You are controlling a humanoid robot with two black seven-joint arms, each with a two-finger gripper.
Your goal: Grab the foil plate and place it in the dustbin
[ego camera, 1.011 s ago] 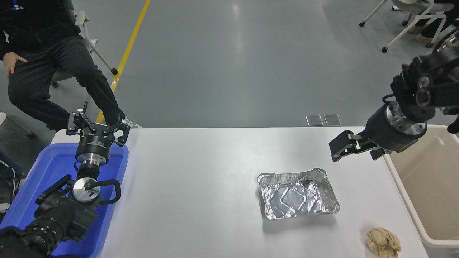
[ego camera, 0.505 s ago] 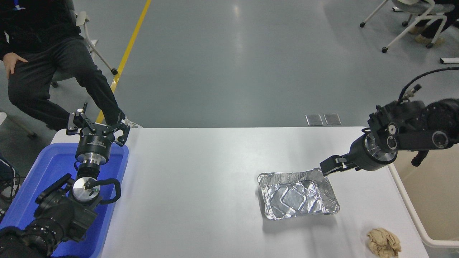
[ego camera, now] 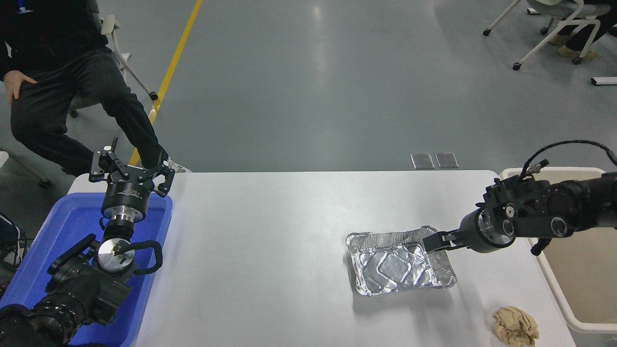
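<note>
The foil plate [ego camera: 395, 265], a shiny silver tray with a crinkled rim, lies flat on the white table [ego camera: 270, 250], right of centre. My right gripper [ego camera: 432, 242] reaches in low from the right and sits at the tray's far right corner, over its rim. It is open. The beige dustbin [ego camera: 583, 284] stands off the table's right edge, partly behind my right arm. My left gripper [ego camera: 130, 174] is parked open and empty over the blue tub at the lower left.
A crumpled tan paper ball [ego camera: 516, 326] lies near the table's front right corner, beside the dustbin. A blue plastic tub [ego camera: 38, 270] stands at the table's left end. A person [ego camera: 72, 91] sits beyond the far left corner. Wheeled chairs [ego camera: 549, 29] stand at the far right.
My right arm has swung down from high above the table to the foil plate's far right rim. The plate and my left arm have not moved.
</note>
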